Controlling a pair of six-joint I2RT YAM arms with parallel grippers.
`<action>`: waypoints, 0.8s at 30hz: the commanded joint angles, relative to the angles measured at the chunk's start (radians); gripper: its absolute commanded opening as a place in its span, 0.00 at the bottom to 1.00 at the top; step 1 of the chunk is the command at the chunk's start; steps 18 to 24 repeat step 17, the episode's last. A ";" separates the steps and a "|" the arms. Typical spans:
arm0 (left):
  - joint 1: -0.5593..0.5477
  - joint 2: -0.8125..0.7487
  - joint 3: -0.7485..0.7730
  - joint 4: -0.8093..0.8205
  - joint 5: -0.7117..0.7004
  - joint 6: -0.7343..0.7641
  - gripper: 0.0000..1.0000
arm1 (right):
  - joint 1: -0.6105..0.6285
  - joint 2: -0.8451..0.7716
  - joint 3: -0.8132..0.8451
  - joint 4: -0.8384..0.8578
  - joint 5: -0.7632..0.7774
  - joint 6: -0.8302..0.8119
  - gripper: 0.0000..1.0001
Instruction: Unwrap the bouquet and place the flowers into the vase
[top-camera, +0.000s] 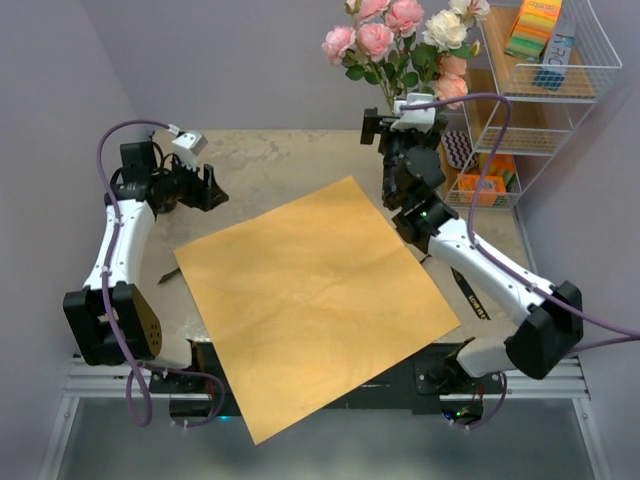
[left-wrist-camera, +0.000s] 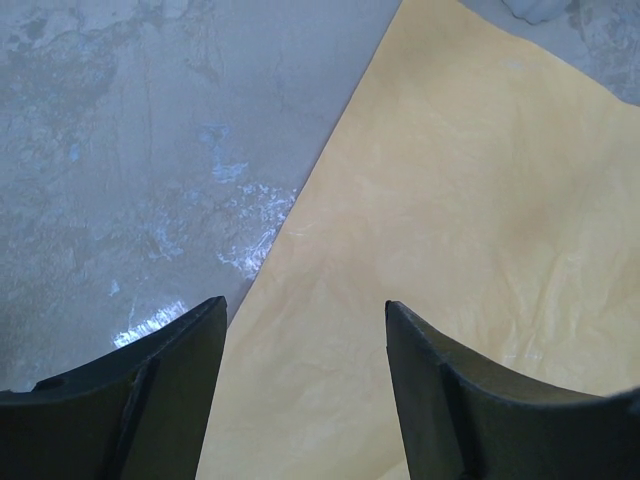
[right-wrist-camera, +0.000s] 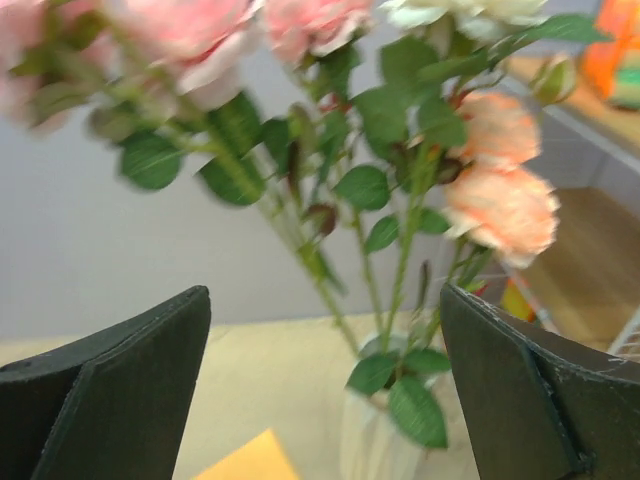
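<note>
Right gripper (right-wrist-camera: 325, 292) is spread wide and empty, right in front of the flowers (top-camera: 400, 30), whose stems sit in the vase (right-wrist-camera: 372, 440) at the table's (top-camera: 260, 160) far right. Left gripper (left-wrist-camera: 305, 305) is open too, over the flat orange paper's (top-camera: 310, 290) edge. Placing looks done. Next, the right arm should back off without snagging leaves.

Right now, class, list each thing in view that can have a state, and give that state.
flowers: unwrapped, standing in the vase.
vase: upright, holding the stems.
orange paper: opened out, lying flat.
left gripper: open, empty, above the paper's edge.
right gripper: open, empty, facing the flowers.
</note>
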 joint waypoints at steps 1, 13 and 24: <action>0.007 -0.084 -0.007 -0.007 0.011 -0.038 0.70 | 0.022 -0.151 -0.024 -0.502 -0.195 0.315 0.99; 0.007 -0.172 -0.074 -0.025 -0.005 -0.065 0.70 | 0.023 -0.405 -0.136 -0.933 -0.335 0.516 0.99; 0.007 -0.184 -0.093 -0.016 -0.017 -0.080 0.70 | 0.025 -0.425 -0.130 -0.933 -0.375 0.498 0.99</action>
